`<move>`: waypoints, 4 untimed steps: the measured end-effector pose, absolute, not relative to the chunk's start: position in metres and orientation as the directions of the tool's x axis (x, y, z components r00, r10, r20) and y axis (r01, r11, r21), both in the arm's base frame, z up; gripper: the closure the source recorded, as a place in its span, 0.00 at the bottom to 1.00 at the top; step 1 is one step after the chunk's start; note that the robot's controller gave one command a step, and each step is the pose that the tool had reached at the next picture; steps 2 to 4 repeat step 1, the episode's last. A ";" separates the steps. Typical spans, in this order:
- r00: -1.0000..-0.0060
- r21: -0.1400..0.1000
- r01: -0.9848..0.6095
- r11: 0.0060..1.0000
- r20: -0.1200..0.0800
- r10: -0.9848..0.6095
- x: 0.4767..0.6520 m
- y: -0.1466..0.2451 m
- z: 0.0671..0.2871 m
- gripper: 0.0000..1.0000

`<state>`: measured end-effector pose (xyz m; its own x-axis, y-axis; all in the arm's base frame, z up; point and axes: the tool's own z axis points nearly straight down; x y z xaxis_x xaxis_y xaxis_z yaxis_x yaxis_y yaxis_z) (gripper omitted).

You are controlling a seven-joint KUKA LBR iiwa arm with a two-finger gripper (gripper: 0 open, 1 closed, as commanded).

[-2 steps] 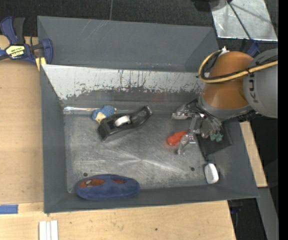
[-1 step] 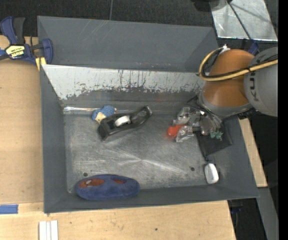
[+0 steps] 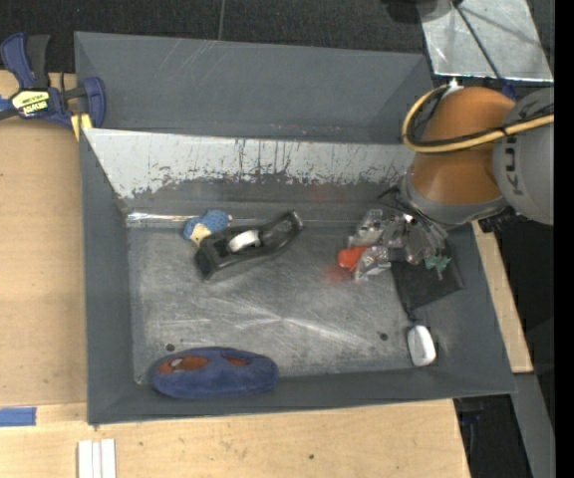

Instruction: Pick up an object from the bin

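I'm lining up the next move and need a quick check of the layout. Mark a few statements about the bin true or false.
1. The black tape dispenser lies in the left half of the bin. True.
2. The blue pouch lies against the far wall. False: it lies by the near left corner.
3. A small white thing lies near the near right corner. True.
4. The gripper is over the blue pouch. False: it is at the bin's right side, beside a small red thing.

A: From where are we viewing the bin (image 3: pixel 267 88)?
B: We are looking down from above, tilting slightly toward its far wall. We are standing close enough that it is spanning most of the frame.
A: And the arm (image 3: pixel 461 157)?
B: We are seeing it entering from our right.
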<state>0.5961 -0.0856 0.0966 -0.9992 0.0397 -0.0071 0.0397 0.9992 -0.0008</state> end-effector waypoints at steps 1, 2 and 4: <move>-0.999 -0.001 0.038 0.999 -0.007 0.038 0.598 -0.086 0.102 1.00; -0.999 -0.001 0.038 0.999 -0.007 0.038 0.598 -0.086 0.102 1.00; -0.999 -0.001 0.038 0.999 -0.007 0.038 0.598 -0.086 0.102 1.00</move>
